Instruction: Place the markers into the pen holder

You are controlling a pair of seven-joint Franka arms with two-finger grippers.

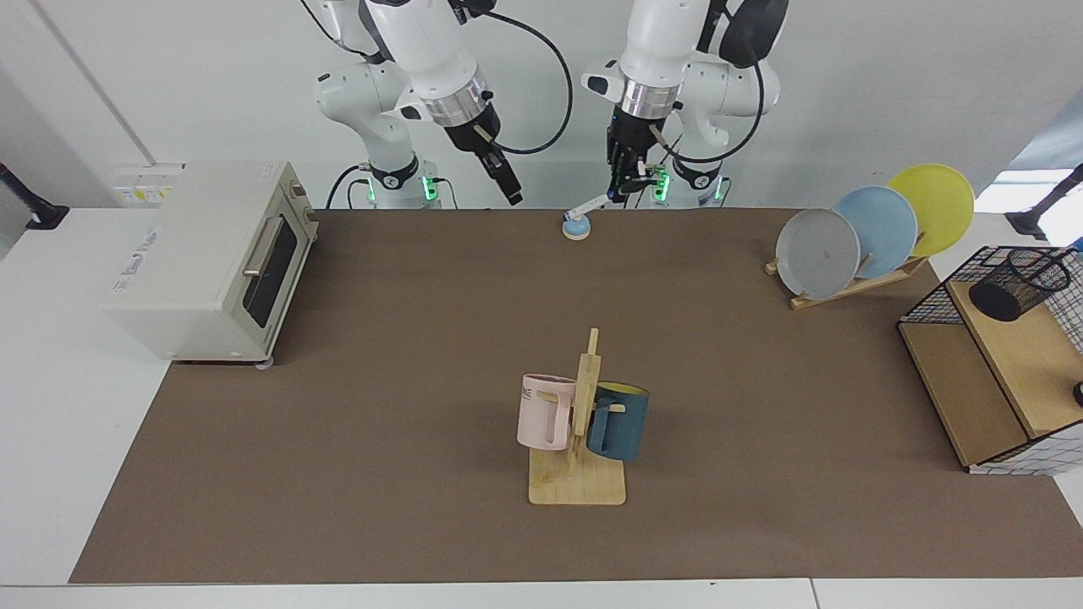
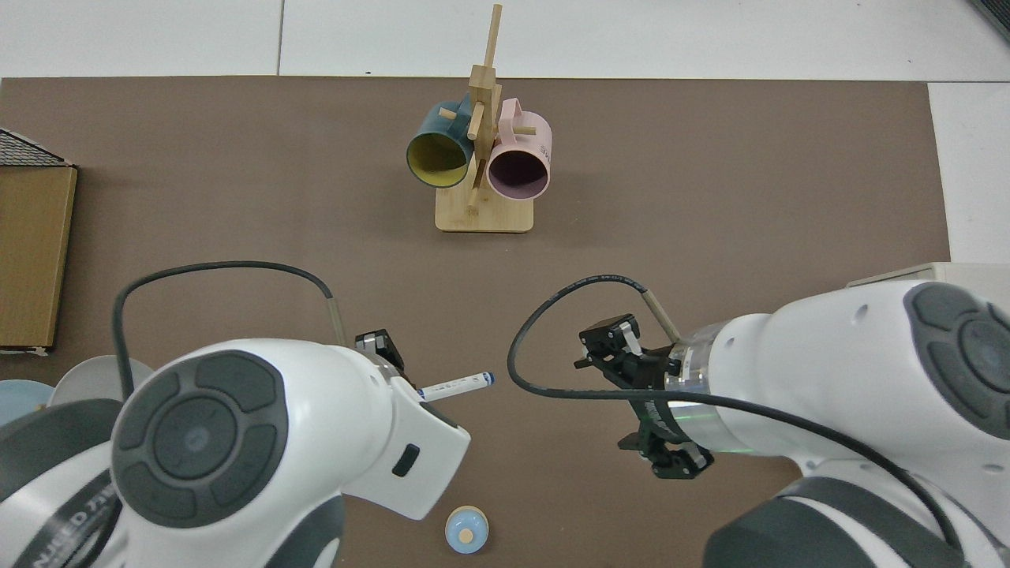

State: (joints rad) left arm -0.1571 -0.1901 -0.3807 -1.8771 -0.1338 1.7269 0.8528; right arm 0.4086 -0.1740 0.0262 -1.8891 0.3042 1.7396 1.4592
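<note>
White marker (image 1: 590,205) apparently in left gripper (image 1: 624,188).

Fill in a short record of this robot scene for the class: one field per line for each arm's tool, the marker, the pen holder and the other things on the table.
left tool: raised near the table's back edge, holding the marker
right tool: raised beside the left one, apart from it, holding nothing
marker: held at one end, tilted, other end free above the mat
pen holder: on the wire rack's wooden shelf, no marker seen in it
other things: toaster oven, call bell, mug stand with pink mug and blue mug, plate rack
</note>
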